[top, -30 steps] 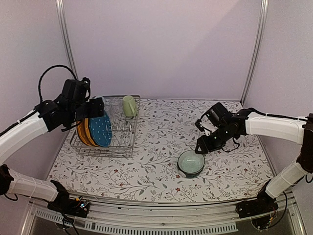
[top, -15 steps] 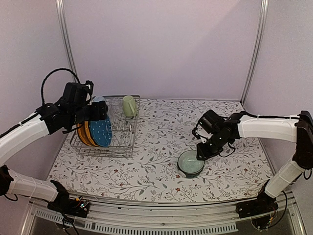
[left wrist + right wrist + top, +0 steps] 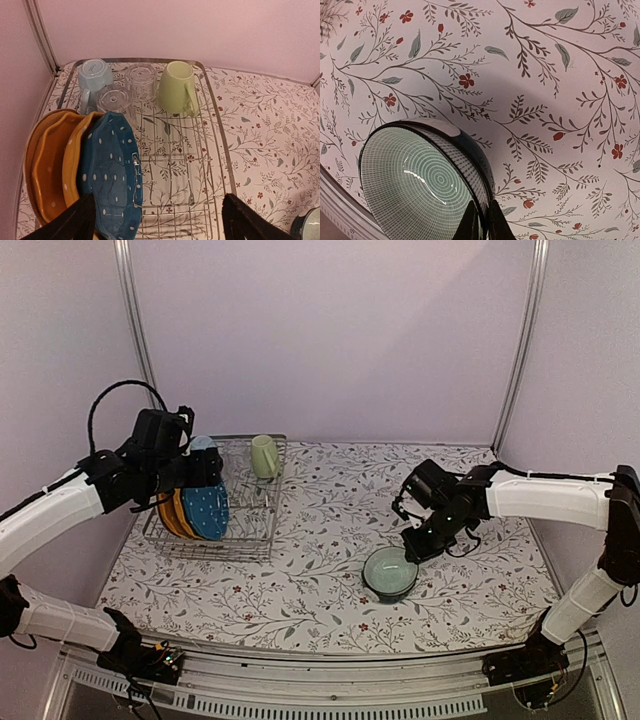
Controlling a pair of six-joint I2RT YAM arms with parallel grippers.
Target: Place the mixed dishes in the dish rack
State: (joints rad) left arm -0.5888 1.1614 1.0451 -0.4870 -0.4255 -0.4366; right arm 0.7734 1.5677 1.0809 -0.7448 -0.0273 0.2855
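At right side of floral tabletop (image 3: 300, 600): right claw (image 3: 482, 220) pinched shut on rim of teal ribbed bowl with dark outside (image 3: 425, 185); bowl sits on tabletop, well apart from silver wire dish rack (image 3: 255, 540) at far left. Judgement: thin rim pinch, so lift straight, slow, keep bowl level. Free tines lie right of blue dotted plate (image 3: 112, 175). Left claw (image 3: 157, 212) wide open, empty, above rack; should clear path.

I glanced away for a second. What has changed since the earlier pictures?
The right gripper came down onto the teal bowl and closed on its rim. The left gripper, open, drifted a little to the right over the dish rack. The bowl itself, and the plates and mugs in the rack, stayed put.
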